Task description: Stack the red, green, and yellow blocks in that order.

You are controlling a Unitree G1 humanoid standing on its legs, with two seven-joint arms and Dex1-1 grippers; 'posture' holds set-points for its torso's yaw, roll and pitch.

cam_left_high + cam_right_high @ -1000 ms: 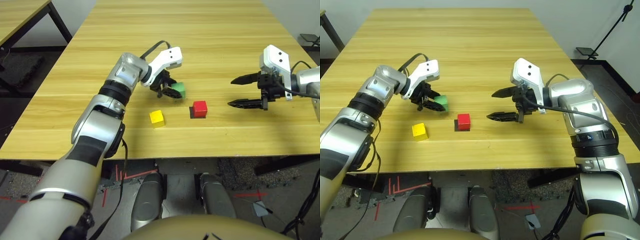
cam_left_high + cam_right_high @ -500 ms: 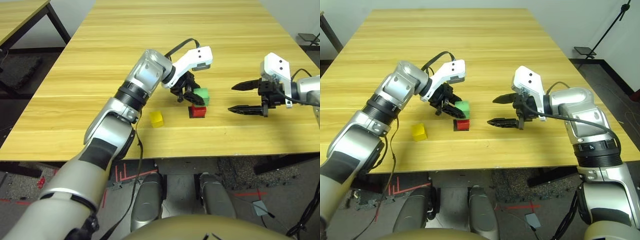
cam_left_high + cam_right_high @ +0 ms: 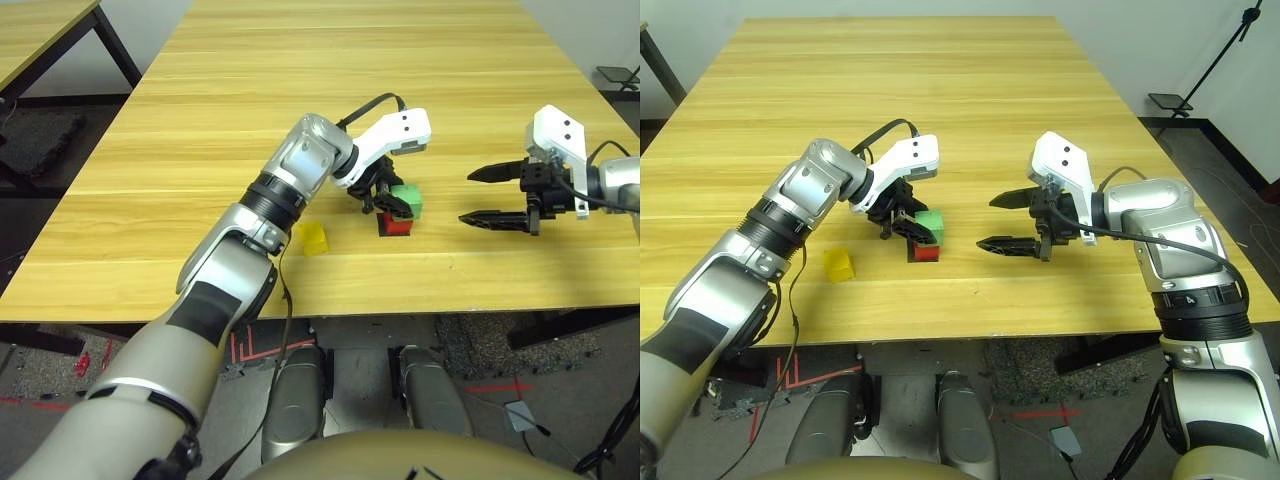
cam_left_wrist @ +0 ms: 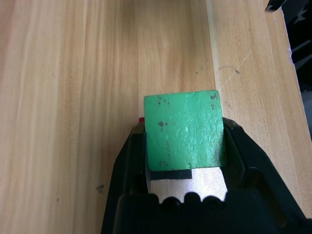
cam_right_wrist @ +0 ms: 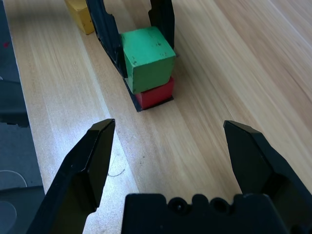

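Currently, the green block (image 4: 185, 130) is showing a matte, faintly streaked face with dark nicks and sharp corners. It is sitting over the red block (image 5: 157, 93), whose glossier side is showing below it, and the left gripper (image 4: 186, 134) is holding the green block, its two fingers pressing on opposite sides. The red block is resting on a flat black square patch (image 5: 131, 98), which is peeking out around its base. The yellow block (image 3: 313, 238), a plain cube, is lying on the table (image 3: 250, 50) to the robot's left of the stack, well apart from it, nearer the table's front edge.

The right gripper (image 5: 169, 124) is standing wide and empty, its tapered black fingers pointing toward the stack, with bare tabletop lying between. Open surface is also stretching beyond both grippers toward the far edge. The tabletop is showing pale wood with long grain lines, a scratch and small dark marks. White housings are capping both black grippers; silver, smoothly rounded forearms are reaching in behind.
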